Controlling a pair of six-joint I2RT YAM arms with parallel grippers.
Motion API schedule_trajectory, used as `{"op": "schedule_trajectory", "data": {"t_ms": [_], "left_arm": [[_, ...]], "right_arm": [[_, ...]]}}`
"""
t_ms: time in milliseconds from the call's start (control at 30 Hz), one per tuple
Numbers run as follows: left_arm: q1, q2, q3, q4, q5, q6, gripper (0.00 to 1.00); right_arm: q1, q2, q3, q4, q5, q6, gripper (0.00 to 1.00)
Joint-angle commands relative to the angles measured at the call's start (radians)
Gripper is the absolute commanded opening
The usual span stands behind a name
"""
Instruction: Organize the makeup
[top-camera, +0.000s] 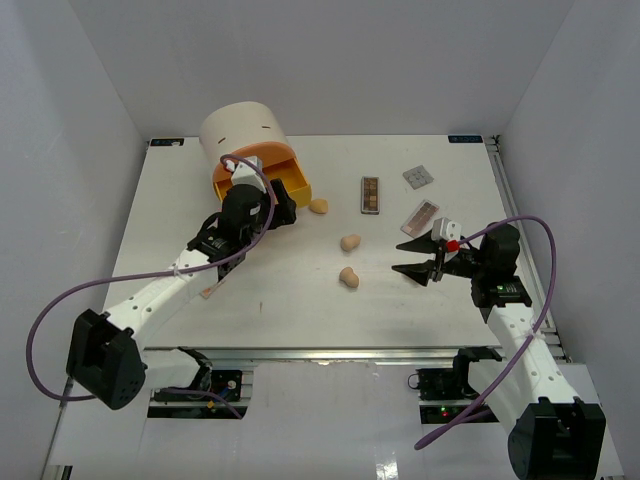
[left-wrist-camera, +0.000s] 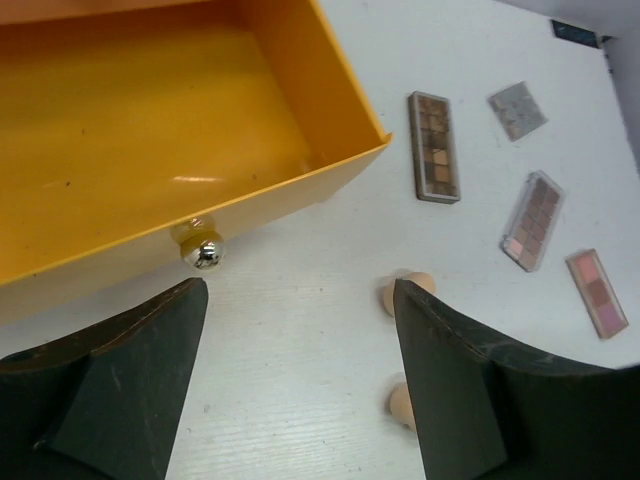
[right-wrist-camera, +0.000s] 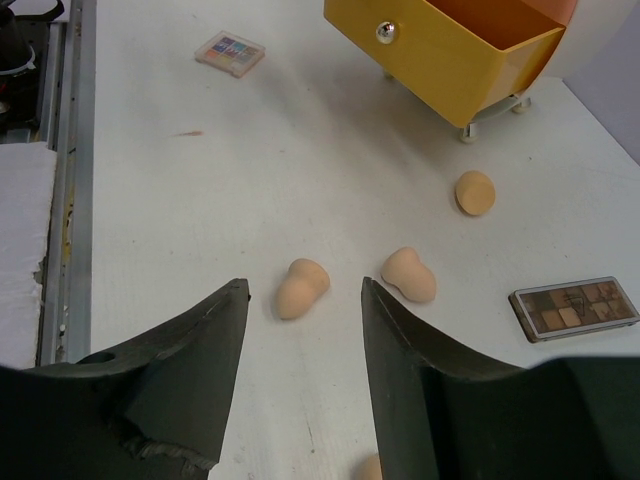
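Observation:
Three tan sponges lie mid-table (top-camera: 318, 206) (top-camera: 350, 242) (top-camera: 348, 277). Behind them are a brown palette (top-camera: 370, 195), a grey palette (top-camera: 417, 177) and a pink palette (top-camera: 421, 215). My left gripper (top-camera: 283, 210) hovers open and empty in front of the yellow drawer (left-wrist-camera: 150, 130), its knob (left-wrist-camera: 207, 255) just beyond the fingertips. My right gripper (right-wrist-camera: 303, 283) stands open above the table, pointing at one sponge (right-wrist-camera: 302, 288); two more sponges (right-wrist-camera: 408, 275) (right-wrist-camera: 475, 192) lie beyond it. A fourth sponge (right-wrist-camera: 368, 468) peeks out under the right finger.
The round cream drawer unit (top-camera: 240, 130) stands at the back left with its yellow drawer (top-camera: 268, 178) pulled out. A small multicoloured palette (right-wrist-camera: 230, 52) lies near the left arm. White walls enclose the table (top-camera: 300, 320) on three sides.

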Motion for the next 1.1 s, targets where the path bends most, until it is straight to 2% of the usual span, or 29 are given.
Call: {"op": "schedule_trajectory", "data": {"t_ms": [0,167,300,400,500,600,633,800,867,1000,1067], "left_arm": [[-0.002,-0.098,-0.028,0.027,0.108,0.068,0.87],[-0.002,-0.193,-0.086,0.019,0.225,0.086,0.87],[-0.002,-0.239,-0.111,-0.017,0.419,0.048,0.83],[-0.002,-0.283,-0.184,-0.022,0.521,-0.013,0.82],[-0.002,-0.345,-0.250,-0.067,0.444,-0.112,0.82],[-0.002,-0.415,-0.277,-0.264,0.217,-0.246,0.84],[-0.002,-0.455,-0.293,-0.345,0.162,-0.284,0.88],[0.003,-0.611,-0.366,-0.580,-0.069,-0.537,0.98],[0.014,-0.618,-0.357,-0.678,-0.141,-0.620,0.98],[0.083,-0.535,-0.314,-0.666,-0.134,-0.558,0.98],[0.200,-0.458,-0.293,-0.633,-0.070,-0.478,0.98]], "right_arm": [[-0.006,-0.013,0.004,0.005,0.009,-0.004,0.58],[-0.012,-0.012,0.009,-0.007,0.018,-0.006,0.62],[-0.020,-0.003,0.019,-0.029,0.027,-0.016,0.67],[-0.024,0.012,0.027,-0.041,0.047,-0.018,0.71],[-0.029,0.022,0.030,-0.048,0.056,-0.017,0.73],[-0.033,0.021,0.030,-0.048,0.057,-0.011,0.75],[-0.034,0.021,0.030,-0.048,0.058,-0.009,0.76],[-0.034,0.018,0.034,-0.046,0.062,-0.004,0.76],[-0.034,0.013,0.034,-0.046,0.062,0.000,0.77],[-0.034,0.006,0.036,-0.045,0.056,0.007,0.77],[-0.034,0.002,0.037,-0.045,0.051,0.010,0.77]]}}
